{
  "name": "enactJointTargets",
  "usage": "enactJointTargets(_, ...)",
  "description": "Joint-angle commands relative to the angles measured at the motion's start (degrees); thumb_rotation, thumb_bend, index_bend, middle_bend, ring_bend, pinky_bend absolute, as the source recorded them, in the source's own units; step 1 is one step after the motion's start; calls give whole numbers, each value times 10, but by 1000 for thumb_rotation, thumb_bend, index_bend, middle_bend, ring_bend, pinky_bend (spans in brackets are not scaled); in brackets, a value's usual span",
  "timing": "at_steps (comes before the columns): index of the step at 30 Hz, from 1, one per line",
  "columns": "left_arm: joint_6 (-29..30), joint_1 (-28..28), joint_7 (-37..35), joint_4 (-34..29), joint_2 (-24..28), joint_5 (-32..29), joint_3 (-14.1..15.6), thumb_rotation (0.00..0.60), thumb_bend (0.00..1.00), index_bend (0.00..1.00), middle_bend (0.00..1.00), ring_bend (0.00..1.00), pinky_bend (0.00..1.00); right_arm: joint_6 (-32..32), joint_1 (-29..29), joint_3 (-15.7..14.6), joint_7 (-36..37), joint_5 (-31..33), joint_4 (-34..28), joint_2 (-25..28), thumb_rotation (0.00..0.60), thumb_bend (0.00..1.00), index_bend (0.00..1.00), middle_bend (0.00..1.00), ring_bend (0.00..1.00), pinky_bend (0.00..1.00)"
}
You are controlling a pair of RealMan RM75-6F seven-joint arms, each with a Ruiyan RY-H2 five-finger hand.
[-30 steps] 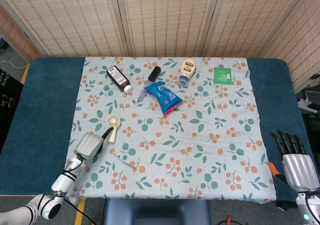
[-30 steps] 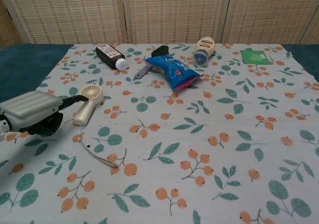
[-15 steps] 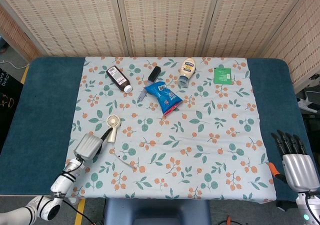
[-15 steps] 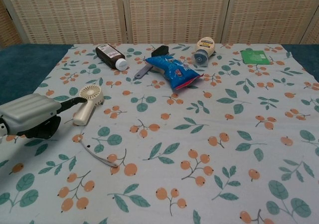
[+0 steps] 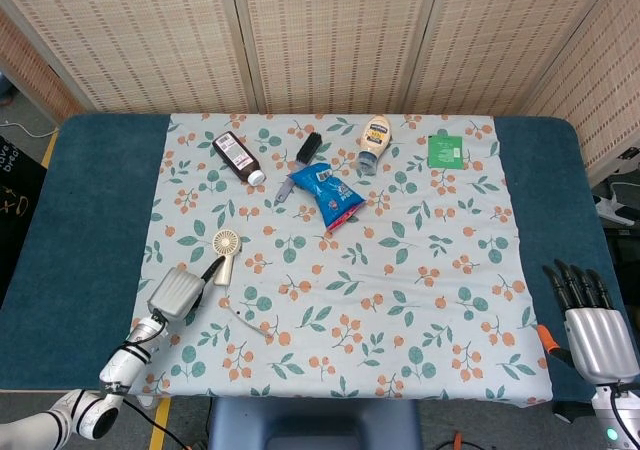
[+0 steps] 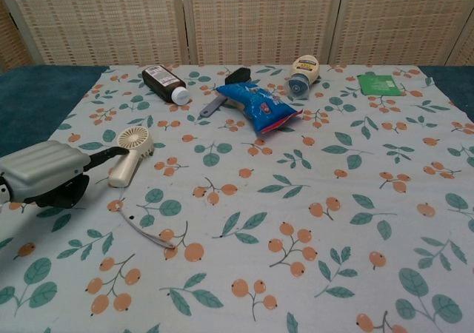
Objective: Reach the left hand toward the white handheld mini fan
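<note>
The white handheld mini fan lies on the floral cloth at the left, its round head toward the back; the chest view shows the fan too. My left hand sits just in front and left of it, holding nothing. One dark finger stretches out to the fan's handle, and I cannot tell whether it touches. In the chest view the left hand lies low over the cloth. My right hand stands off the table's front right corner, its fingers straight and apart.
A thin white strap lies on the cloth in front of the fan. At the back are a brown bottle, a black-headed brush, a blue snack bag, a mayonnaise bottle and a green packet.
My left hand has drifted slightly back toward the table's front left edge. The fan and the right hand have not moved.
</note>
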Motion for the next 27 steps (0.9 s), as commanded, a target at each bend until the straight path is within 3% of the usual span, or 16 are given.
enactJointTargets(1, 53, 6, -16, -13, 5, 23, -5, 600, 997, 0, 926, 797, 923, 1, -1, -1, 0, -2, -1, 1, 600, 215, 0, 0, 0, 0)
enactJointTargets(4, 85, 11, -32, -17, 7, 40, -6, 600, 938, 0, 881, 784, 914, 3, -2, -2, 0, -4, -2, 1, 600, 214, 0, 0, 0, 0)
enactJointTargets(6, 107, 14, -42, -20, 10, 51, -8, 600, 813, 0, 809, 756, 893, 4, -2, -2, 1, -5, -3, 2, 600, 215, 0, 0, 0, 0)
enactJointTargets(7, 146, 20, -53, -31, 17, 68, -11, 600, 717, 0, 755, 732, 876, 5, -3, -3, 1, -8, -5, 3, 600, 215, 0, 0, 0, 0)
enactJointTargets(8, 197, 40, -56, -58, 38, 71, -21, 600, 652, 0, 722, 716, 867, 8, -4, -6, 1, -15, -8, 4, 600, 214, 0, 0, 0, 0)
enactJointTargets(10, 225, 83, -47, -169, 110, 53, -6, 600, 548, 0, 625, 642, 812, 14, -8, -12, 2, -29, -14, 7, 600, 214, 0, 0, 0, 0)
enactJointTargets(12, 227, 113, -54, -257, 176, 36, 18, 600, 469, 0, 438, 455, 656, 18, -10, -16, 4, -38, -17, 10, 600, 214, 0, 0, 0, 0)
enactJointTargets(14, 235, 152, -75, -334, 249, 25, 57, 600, 410, 0, 135, 125, 330, 22, -13, -20, 6, -47, -21, 13, 600, 215, 0, 0, 0, 0)
enactJointTargets(16, 267, 191, -96, -361, 290, 31, 87, 590, 384, 0, 9, 3, 144, 26, -15, -23, 6, -55, -24, 15, 600, 215, 0, 0, 0, 0)
enactJointTargets(18, 317, 236, -119, -354, 307, 35, 103, 527, 350, 0, 0, 0, 84, 31, -18, -26, 5, -61, -27, 16, 600, 214, 0, 0, 0, 0)
enactJointTargets(20, 331, 252, -121, -366, 329, 43, 114, 395, 315, 0, 0, 0, 49, 33, -20, -29, 2, -69, -29, 14, 600, 215, 0, 0, 0, 0)
enactJointTargets(21, 338, 257, -131, -372, 337, 48, 115, 361, 309, 0, 0, 0, 43, 32, -21, -30, 0, -71, -29, 13, 600, 215, 0, 0, 0, 0)
enactJointTargets(27, 360, 277, -116, -369, 348, 72, 110, 320, 302, 0, 0, 0, 36, 32, -22, -36, -11, -86, -31, 4, 600, 214, 0, 0, 0, 0)
